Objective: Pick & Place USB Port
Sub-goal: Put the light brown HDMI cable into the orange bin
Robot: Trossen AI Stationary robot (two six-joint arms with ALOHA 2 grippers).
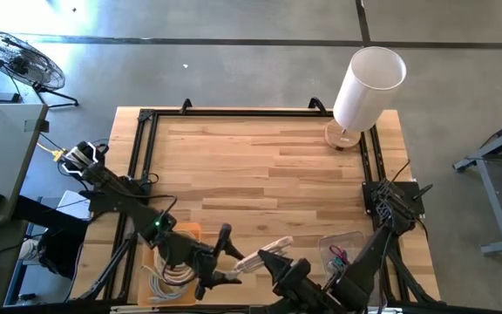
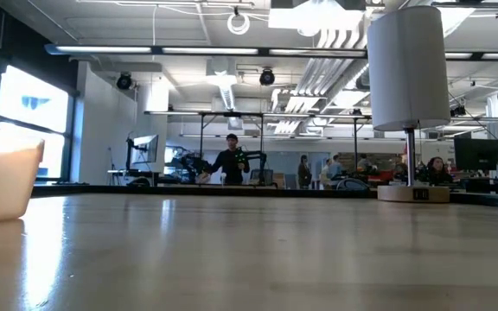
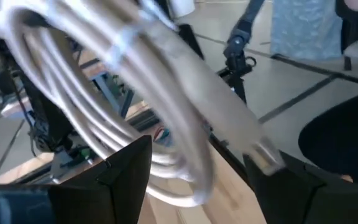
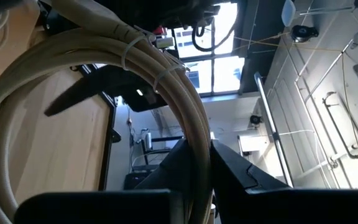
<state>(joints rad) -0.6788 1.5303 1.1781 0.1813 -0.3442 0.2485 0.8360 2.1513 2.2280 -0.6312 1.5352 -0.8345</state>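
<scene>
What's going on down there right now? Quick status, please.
Right gripper shut on the coiled white cable, near the table's front edge. Left gripper open around the same coil. Nothing in the way.

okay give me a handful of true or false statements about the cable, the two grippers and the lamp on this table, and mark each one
1. The right gripper is shut on the coiled cable. True.
2. The lamp lies tipped over in the middle of the table. False: it stands upright near the far right corner.
3. The left gripper has its fingers apart, with the cable loop between them. True.
4. Both grippers work at the far edge of the table. False: in the high view they meet at the near edge.
5. The cable is black. False: it is a pale, off-white bundle held by ties.
</scene>
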